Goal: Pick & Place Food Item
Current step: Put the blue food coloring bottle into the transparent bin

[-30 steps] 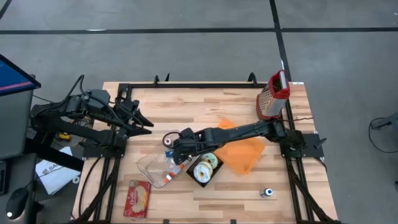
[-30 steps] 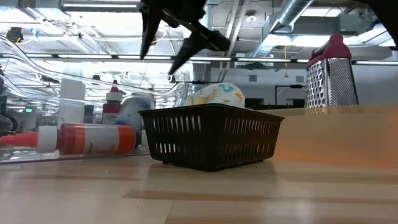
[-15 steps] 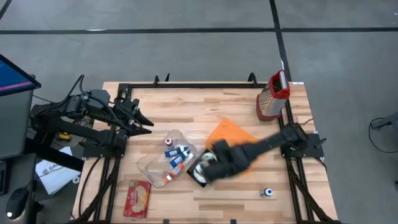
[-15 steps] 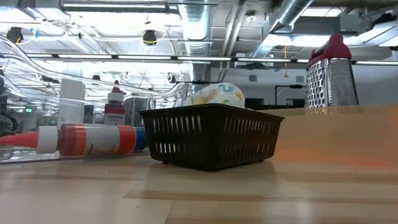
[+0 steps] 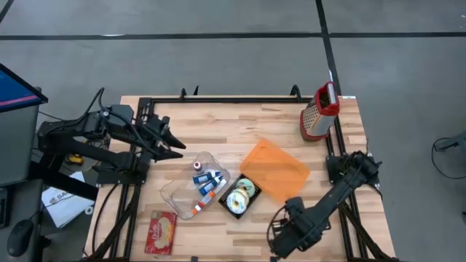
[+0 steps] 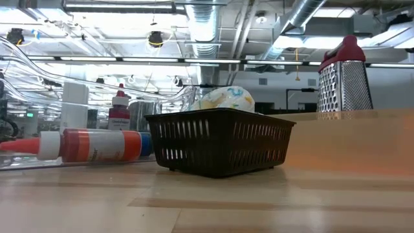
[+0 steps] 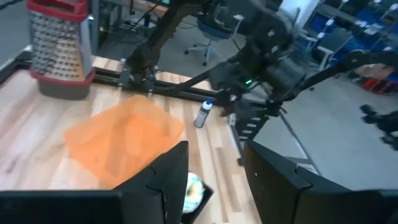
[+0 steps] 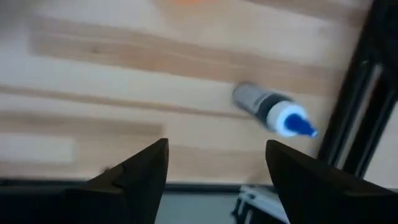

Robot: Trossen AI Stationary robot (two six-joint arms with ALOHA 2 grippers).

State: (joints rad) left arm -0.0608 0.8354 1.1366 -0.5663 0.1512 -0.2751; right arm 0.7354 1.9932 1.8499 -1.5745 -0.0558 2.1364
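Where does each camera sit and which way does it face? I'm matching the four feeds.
High view: overhead, straight down on the table; both arms show.
Low view: at tabletop height, level across at the black basket; no arm shows.
Left wrist view: on the left arm, across the orange lid; its open left gripper shows, and the right arm beyond.
Right wrist view: on the right arm, down at the small bottle; its open right gripper shows.
High and low views share the grater.

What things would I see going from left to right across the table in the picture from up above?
Snack packet → clear box of tubes → black basket of food → orange lid → grater.
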